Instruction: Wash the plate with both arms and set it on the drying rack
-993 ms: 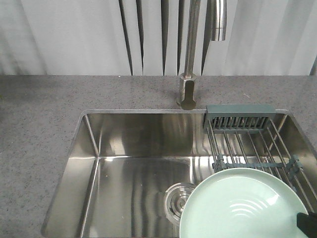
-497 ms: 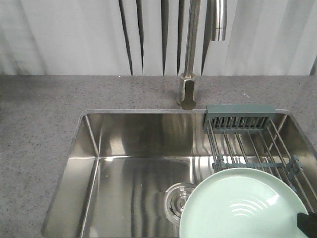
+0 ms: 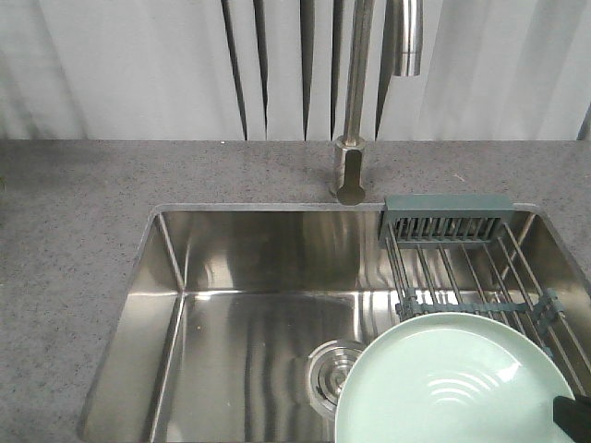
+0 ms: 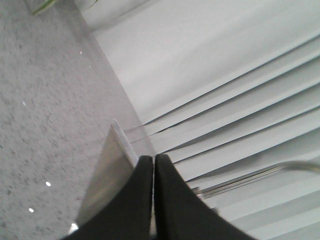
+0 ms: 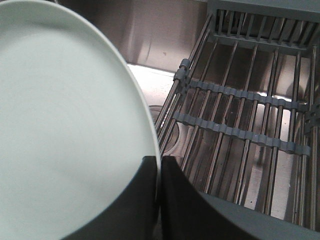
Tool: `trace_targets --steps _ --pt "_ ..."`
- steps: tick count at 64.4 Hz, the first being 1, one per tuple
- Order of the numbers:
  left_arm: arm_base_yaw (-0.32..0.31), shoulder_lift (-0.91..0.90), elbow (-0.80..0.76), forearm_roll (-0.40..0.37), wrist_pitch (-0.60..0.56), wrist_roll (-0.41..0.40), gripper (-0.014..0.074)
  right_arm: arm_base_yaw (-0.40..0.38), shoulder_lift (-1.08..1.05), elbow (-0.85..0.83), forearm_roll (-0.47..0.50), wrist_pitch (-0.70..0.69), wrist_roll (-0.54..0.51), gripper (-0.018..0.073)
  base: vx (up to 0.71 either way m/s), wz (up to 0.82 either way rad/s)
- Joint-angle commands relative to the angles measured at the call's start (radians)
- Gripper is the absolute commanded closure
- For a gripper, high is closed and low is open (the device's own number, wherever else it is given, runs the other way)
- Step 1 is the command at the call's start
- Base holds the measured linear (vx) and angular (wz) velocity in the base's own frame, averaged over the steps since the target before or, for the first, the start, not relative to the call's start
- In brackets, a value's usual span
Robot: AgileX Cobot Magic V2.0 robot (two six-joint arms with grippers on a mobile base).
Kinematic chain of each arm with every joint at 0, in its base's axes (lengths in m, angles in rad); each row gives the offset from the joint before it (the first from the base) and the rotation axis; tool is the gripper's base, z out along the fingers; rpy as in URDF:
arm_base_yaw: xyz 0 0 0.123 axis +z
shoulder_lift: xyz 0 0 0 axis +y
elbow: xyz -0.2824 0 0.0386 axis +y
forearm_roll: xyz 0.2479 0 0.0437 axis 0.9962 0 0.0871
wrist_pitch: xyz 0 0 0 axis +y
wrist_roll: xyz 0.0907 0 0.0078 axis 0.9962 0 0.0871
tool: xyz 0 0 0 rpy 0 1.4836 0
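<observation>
The pale mint-green plate hovers over the sink's front right part, tilted toward the camera, its near edge cut off by the frame. My right gripper is shut on the plate's right rim; in the right wrist view the plate fills the left side and the gripper pinches its edge. The drying rack lies across the sink's right end, just behind the plate, and shows again as the rack beside the plate. My left gripper is shut on nothing, up over the counter, pointing at the blinds.
A steel sink with a round drain sits in a grey speckled counter. A tall tap rises behind the sink, with vertical blinds at the back.
</observation>
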Motion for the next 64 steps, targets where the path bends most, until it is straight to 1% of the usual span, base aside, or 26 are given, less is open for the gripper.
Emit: trace_targets --steps 1,3,5,9,17,24,30,36,37,40,45,50,53,55,59,60,64 --pt "0.0 -0.015 0.012 -0.18 -0.085 -0.054 0.0602 -0.003 0.006 -0.029 0.008 -0.067 -0.002 0.0568 0.0 0.0" --pt "0.0 -0.015 0.01 -0.235 -0.091 -0.054 0.0602 -0.003 0.006 -0.029 0.008 -0.067 -0.002 0.0568 0.0 0.0" --pt "0.0 -0.015 0.006 -0.273 -0.095 -0.053 0.0602 -0.003 0.006 -0.029 0.008 -0.067 -0.002 0.0568 0.0 0.0" --pt "0.0 -0.015 -0.019 -0.317 -0.093 -0.034 0.0602 -0.003 0.006 -0.029 0.008 -0.067 -0.002 0.0568 0.0 0.0" --pt "0.0 -0.015 -0.112 -0.322 -0.074 -0.018 0.0602 -0.003 0.006 -0.029 0.008 -0.067 -0.002 0.0568 0.0 0.0" --pt "0.0 -0.012 -0.227 -0.315 -0.076 0.043 0.0602 -0.003 0.006 -0.029 0.008 -0.067 -0.002 0.0568 0.0 0.0" --pt "0.0 0.012 -0.321 -0.315 -0.072 0.15 0.0602 -0.003 0.006 -0.029 0.008 -0.067 -0.002 0.0568 0.0 0.0" --pt "0.0 0.07 -0.417 -0.315 -0.052 0.232 0.0602 -0.003 0.006 -0.029 0.008 -0.067 -0.002 0.0568 0.0 0.0" --pt "0.0 0.082 -0.431 -0.315 -0.045 0.258 0.0602 -0.003 0.006 -0.029 0.008 -0.067 -0.002 0.0568 0.0 0.0" --pt "0.0 0.128 -0.479 -0.315 -0.008 0.324 0.0602 -0.003 0.006 -0.029 0.008 -0.067 -0.002 0.0568 0.0 0.0" --pt "0.0 0.215 -0.549 -0.319 0.059 0.401 0.0602 -0.003 0.006 -0.029 0.008 -0.067 -0.002 0.0568 0.0 0.0" --pt "0.0 0.312 -0.617 -0.344 0.145 0.485 0.0602 -0.003 0.006 -0.029 0.008 -0.067 -0.002 0.0568 0.0 0.0" --pt "0.0 0.375 -0.646 -0.388 0.181 0.54 0.0602 -0.003 0.006 -0.029 0.008 -0.067 -0.002 0.0568 0.0 0.0" --pt "0.0 0.42 -0.668 -0.431 0.208 0.597 0.0602 -0.003 0.006 -0.029 0.008 -0.067 -0.002 0.0568 0.0 0.0" --pt "0.0 0.492 -0.7 -0.513 0.25 0.737 0.0602 -0.003 0.006 -0.029 0.008 -0.067 -0.002 0.0568 0.0 0.0" --pt "0.0 0.519 -0.706 -0.549 0.266 0.791 0.0602 -0.003 0.006 -0.029 0.008 -0.067 -0.002 0.0568 0.0 0.0" --pt "0.0 0.599 -0.727 -0.682 0.309 0.931 0.0602 -0.003 0.006 -0.029 0.008 -0.067 -0.002 0.0568 0.0 0.0"
